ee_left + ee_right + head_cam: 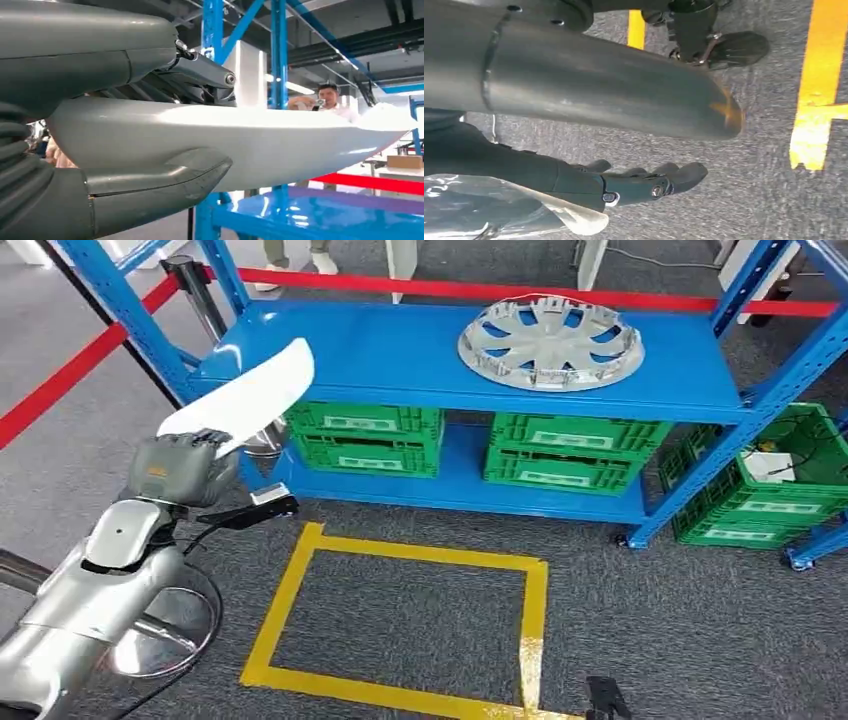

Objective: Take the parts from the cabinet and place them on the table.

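My left hand grips a long white curved part, raised in front of the left end of the blue cabinet. In the left wrist view the thumb lies under the white part and the darker fingers lie over it. A silver wheel cover lies flat on the cabinet's top shelf, to the right. My right hand hangs over the grey carpet with its fingers stretched out and nothing in them.
Green crates fill the lower shelf, and another green crate stands at the right. A yellow taped rectangle marks the carpet before the cabinet. Red barrier tape runs left and behind. A person stands beyond the shelving.
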